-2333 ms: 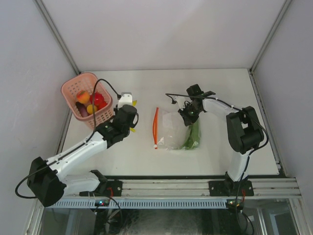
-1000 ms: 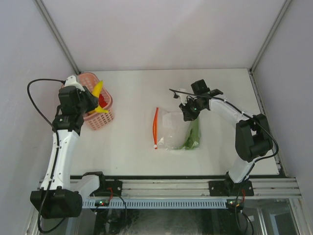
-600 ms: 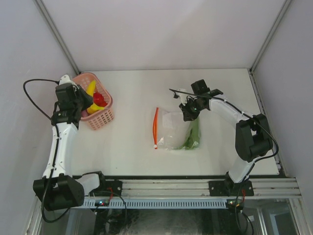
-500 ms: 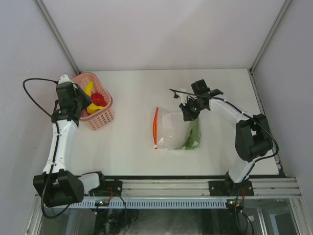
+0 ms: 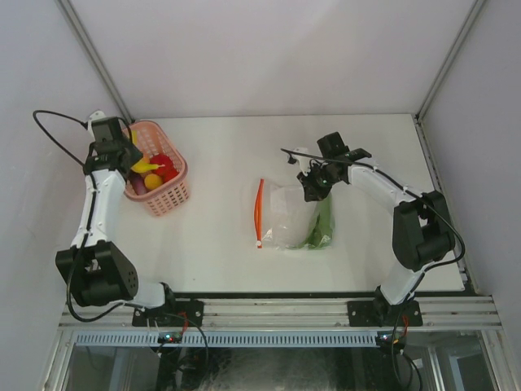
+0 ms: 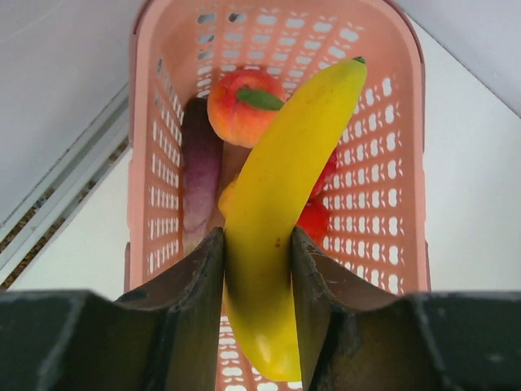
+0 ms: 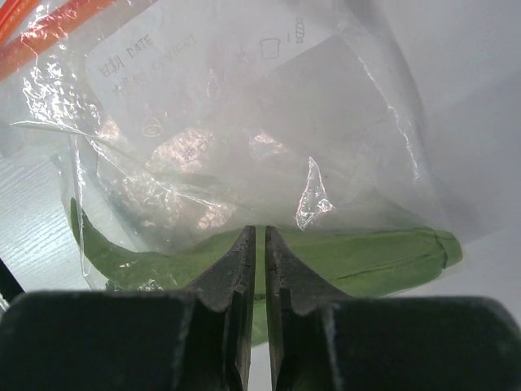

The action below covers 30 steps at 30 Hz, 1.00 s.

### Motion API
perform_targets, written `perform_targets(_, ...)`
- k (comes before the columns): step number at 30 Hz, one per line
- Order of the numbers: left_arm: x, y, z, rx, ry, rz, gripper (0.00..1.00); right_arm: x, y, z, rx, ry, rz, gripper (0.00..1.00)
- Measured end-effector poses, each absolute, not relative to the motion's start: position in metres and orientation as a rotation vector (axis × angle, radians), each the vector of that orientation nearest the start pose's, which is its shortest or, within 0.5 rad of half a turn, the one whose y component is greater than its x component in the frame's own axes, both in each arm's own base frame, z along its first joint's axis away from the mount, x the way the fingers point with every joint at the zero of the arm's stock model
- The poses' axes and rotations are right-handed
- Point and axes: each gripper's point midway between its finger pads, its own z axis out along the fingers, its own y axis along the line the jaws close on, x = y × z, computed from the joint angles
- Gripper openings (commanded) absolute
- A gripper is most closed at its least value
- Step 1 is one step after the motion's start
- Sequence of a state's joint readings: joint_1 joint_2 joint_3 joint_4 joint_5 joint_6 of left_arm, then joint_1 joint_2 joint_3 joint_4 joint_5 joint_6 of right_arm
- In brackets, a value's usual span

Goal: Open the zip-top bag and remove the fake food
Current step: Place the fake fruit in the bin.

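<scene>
The clear zip-top bag [image 5: 285,216] lies flat mid-table, its red-orange zipper strip [image 5: 259,212] on the left side. A green leafy piece of fake food [image 5: 321,224] shows inside along its right side. My right gripper [image 5: 313,189] sits at the bag's far right corner. In the right wrist view it [image 7: 260,232] is shut, hovering empty above the green piece [image 7: 366,257]. My left gripper [image 6: 256,244] is opening around a yellow banana [image 6: 285,187], which hangs over the pink basket [image 6: 411,163].
The basket [image 5: 167,199] stands at the far left of the table, close to the left wall. It holds a peach [image 6: 240,106], a purple eggplant [image 6: 201,175] and a red piece [image 6: 313,220]. White table lies between basket and bag.
My left arm has swung the banana in from just right of the basket and now has it over the basket's far-left end. The right arm has risen a little and the bag has stayed put.
</scene>
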State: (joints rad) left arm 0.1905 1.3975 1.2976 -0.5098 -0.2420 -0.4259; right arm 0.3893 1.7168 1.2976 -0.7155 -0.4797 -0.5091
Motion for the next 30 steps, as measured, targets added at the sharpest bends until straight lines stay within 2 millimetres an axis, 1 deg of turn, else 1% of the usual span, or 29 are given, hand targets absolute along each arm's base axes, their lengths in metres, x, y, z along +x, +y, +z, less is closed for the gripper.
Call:
perform_targets(3, 0.399, 0.111, 0.235, -0.809, 2.016, 0.155, 0.71, 0.323, 0.201, 0.099, -1.265, 2.293, 0.604, 0.08)
perform_targets(5, 0.401, 0.115, 0.232, -0.825, 2.023, 0.167, 0.85, 0.323, 0.201, 0.099, -1.265, 2.293, 0.604, 0.08)
perform_targets(6, 0.401, 0.116, 0.231, -0.834, 2.026, 0.175, 0.94, 0.323, 0.201, 0.099, -1.265, 2.293, 0.604, 0.08)
perform_targets(7, 0.4, 0.118, 0.23, -0.837, 2.031, 0.186, 0.98, 0.323, 0.201, 0.099, -1.265, 2.293, 0.604, 0.08)
perform_targets(8, 0.399, 0.12, 0.229, -0.847, 2.03, 0.196, 1.0, 0.323, 0.2, 0.099, -1.265, 2.293, 0.604, 0.09)
perform_targets(12, 0.395, 0.127, 0.231, -0.885, 2.015, 0.236, 1.0, 0.323, 0.2, 0.099, -1.265, 2.292, 0.603, 0.09)
perform_targets(15, 0.393, 0.128, 0.233, -0.898, 2.004, 0.238, 1.0, 0.323, 0.2, 0.099, -1.263, 2.292, 0.603, 0.09)
perform_targets(17, 0.392, 0.126, 0.24, -0.892, 1.986, 0.222, 1.0, 0.324, 0.199, 0.1, -1.262, 2.291, 0.602, 0.09)
perform_targets(20, 0.387, 0.116, 0.259, -0.85, 1.93, 0.143, 1.0, 0.324, 0.198, 0.101, -1.257, 2.288, 0.607, 0.09)
perform_targets(23, 0.378, 0.095, 0.28, -0.766, 1.866, 0.016, 0.99, 0.324, 0.198, 0.101, -1.255, 2.284, 0.616, 0.09)
perform_targets(26, 0.371, 0.067, 0.299, -0.641, 1.805, -0.143, 0.95, 0.324, 0.198, 0.102, -1.256, 2.279, 0.625, 0.09)
perform_targets(28, 0.366, 0.045, 0.305, -0.555, 1.784, -0.244, 0.92, 0.324, 0.198, 0.104, -1.254, 2.274, 0.63, 0.09)
perform_targets(30, 0.361, 0.021, 0.303, -0.477, 1.788, -0.326, 0.87, 0.323, 0.198, 0.108, -1.253, 2.26, 0.641, 0.09)
